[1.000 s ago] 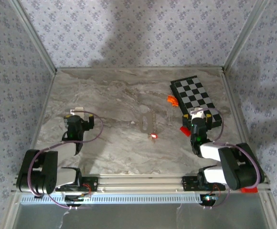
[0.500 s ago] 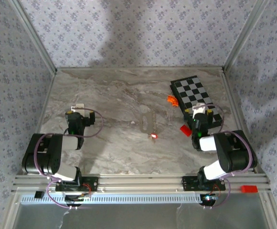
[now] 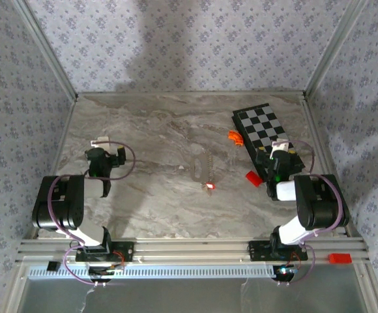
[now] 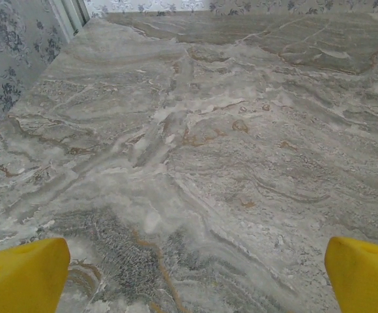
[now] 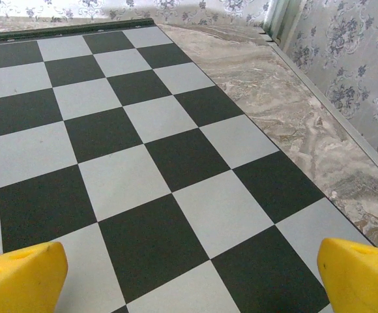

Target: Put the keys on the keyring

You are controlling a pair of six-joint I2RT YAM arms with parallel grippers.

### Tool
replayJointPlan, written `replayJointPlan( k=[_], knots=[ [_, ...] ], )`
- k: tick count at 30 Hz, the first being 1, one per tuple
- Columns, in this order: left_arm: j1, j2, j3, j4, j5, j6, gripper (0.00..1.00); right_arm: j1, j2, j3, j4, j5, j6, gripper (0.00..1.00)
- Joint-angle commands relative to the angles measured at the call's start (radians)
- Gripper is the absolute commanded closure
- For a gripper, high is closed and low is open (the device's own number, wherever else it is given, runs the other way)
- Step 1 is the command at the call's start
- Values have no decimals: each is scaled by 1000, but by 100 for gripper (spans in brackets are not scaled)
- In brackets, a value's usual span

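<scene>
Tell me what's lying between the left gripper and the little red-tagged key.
Nothing. In the top external view, the stretch from the left gripper to the key is bare marble table.

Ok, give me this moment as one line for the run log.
left fingers: open, over marble table | right fingers: open, over chessboard | key: lying loose near keyring, not on it

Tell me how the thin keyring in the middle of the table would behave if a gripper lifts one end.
The keyring looks chain-like and thin, so it would probably hang limp rather than hold its shape. It appears light, and lying flat on the smooth marble table it may slide when pushed.
</scene>
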Motion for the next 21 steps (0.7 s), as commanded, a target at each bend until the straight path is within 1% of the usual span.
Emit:
replayJointPlan(
  k=[1, 21],
  knots=[
    [4, 3, 18, -11, 32, -18, 0, -8, 6, 22, -2, -5, 17, 0],
    [2, 3, 19, -12, 32, -19, 0, -7, 5, 18, 3, 3, 15, 0]
  ],
)
